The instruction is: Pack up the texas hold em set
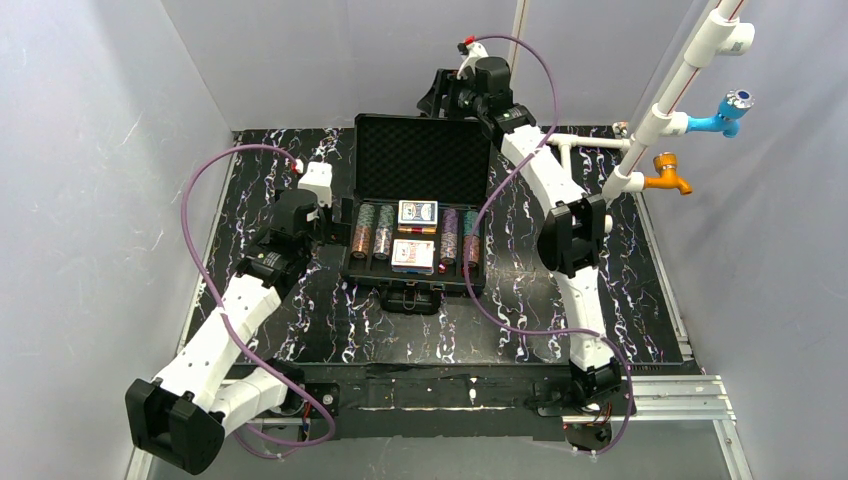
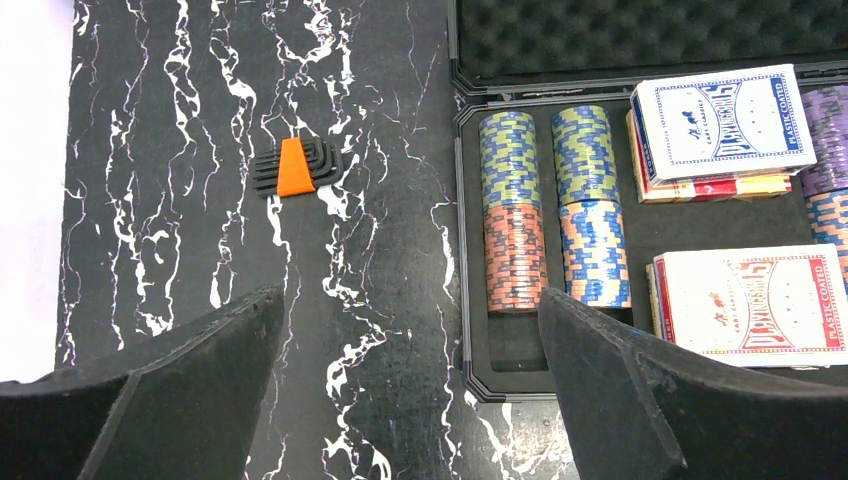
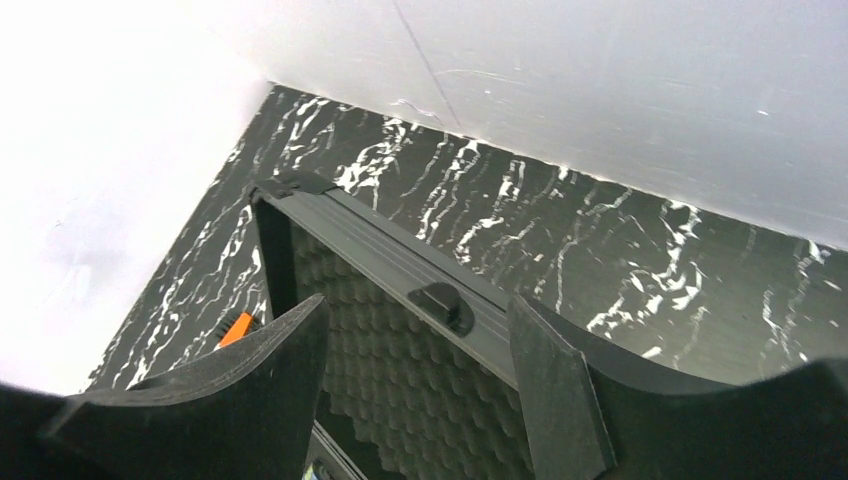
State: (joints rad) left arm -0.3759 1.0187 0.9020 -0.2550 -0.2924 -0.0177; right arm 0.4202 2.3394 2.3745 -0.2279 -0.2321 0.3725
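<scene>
Left hand is released, its two fingers spread wide and holding nothing. It hovers over the table at the left edge of the black case: one finger is above the bare table and the other above the near left corner of the tray. Farther left on the table, well apart from the case, lies a small black tool set with an orange holder; it looks like hex keys, but I cannot tell for sure.

The case stands open in the middle of the table, and its lid, lined with egg-crate foam, is upright at the far side. In the tray, rows of poker chips lie on edge in two grooves at the left. Just beside them to the right is a blue card deck at the far side and a red card deck at the near side. More chips, some of them purple, fill the right part.

Right hand is also released. It is at the top edge of the lid, with a latch between its fingers; whether they touch the lid is not clear.
</scene>
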